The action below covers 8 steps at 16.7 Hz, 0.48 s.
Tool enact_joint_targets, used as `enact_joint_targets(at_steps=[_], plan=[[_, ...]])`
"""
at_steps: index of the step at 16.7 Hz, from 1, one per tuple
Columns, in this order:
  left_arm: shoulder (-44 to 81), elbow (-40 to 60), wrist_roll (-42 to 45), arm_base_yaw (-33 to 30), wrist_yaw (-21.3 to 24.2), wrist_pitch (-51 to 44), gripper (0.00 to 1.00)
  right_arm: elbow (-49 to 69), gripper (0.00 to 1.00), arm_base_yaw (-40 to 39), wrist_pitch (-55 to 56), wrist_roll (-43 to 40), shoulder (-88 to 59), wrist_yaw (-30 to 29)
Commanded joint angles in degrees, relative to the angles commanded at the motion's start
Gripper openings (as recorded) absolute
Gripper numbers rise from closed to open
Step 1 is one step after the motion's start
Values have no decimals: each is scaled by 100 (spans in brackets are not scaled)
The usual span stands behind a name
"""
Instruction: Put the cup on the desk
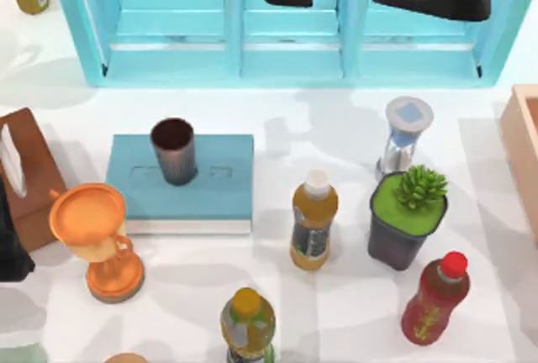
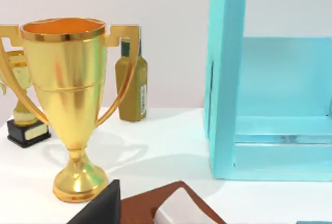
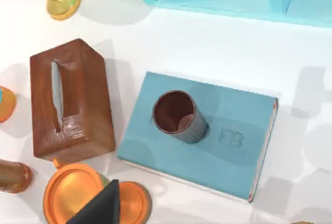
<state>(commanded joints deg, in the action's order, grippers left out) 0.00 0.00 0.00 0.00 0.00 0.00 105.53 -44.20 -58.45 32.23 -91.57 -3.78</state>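
Brown-grey, the cup [image 1: 174, 151] stood upright on the blue book [image 1: 220, 199]. A careless grasp could topple it toward the trophy [image 1: 97, 241] at seven o'clock; neither hand's state could be told.

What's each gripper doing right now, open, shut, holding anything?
Left gripper: at the table's left edge by the tissue box; cannot be told.
Right gripper: above the cup on the book; cannot be told.

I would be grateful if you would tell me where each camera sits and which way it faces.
Top view: above the table, looking down on the desk; dark arm parts cross the shelf.
Left wrist view: low, facing a gold trophy and the shelf; a dark finger shows.
Right wrist view: high, looking down at the cup on the book.
Top and right wrist views share cup and book.
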Motion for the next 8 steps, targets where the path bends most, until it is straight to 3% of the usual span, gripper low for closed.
enact_joint_targets(at_steps=[8], plan=[[0, 0, 0, 0, 0, 0, 100, 3628, 100, -1014, -1925, 1391, -3533, -1001]])
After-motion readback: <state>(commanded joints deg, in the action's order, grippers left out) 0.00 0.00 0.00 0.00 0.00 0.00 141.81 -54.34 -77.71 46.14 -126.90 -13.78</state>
